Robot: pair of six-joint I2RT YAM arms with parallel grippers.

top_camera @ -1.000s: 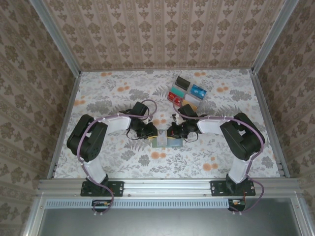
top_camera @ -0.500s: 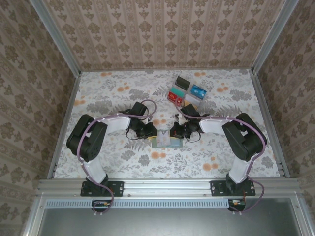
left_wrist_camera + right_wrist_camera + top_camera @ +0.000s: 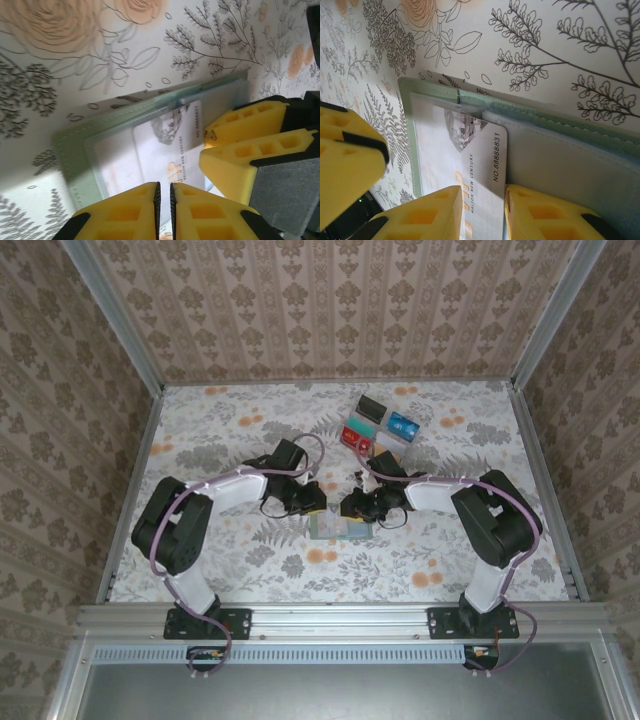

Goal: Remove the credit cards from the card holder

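Note:
The sage-green card holder (image 3: 335, 530) lies open on the flowered table between my two grippers. A whitish credit card (image 3: 470, 155) printed "VIP" sticks halfway out of its pocket (image 3: 165, 145). My right gripper (image 3: 482, 212) hangs just over that card with its jaws apart, one yellow finger (image 3: 545, 215) touching the card's long edge. My left gripper (image 3: 163, 202) hovers over the holder's (image 3: 75, 150) left panel, its pads nearly touching, nothing between them. In the top view the left gripper (image 3: 312, 502) and right gripper (image 3: 350, 508) almost meet above the holder.
Several loose credit cards (image 3: 375, 427) in black, teal, blue, red and pale tones lie in a cluster at the back right of the table. The right gripper's yellow fingers (image 3: 250, 135) crowd the left wrist view. Patterned walls enclose the table on three sides.
The right gripper's jaws have come apart from shut. The left gripper has shifted slightly away from the near edge and toward the right gripper. The holder stays in place.

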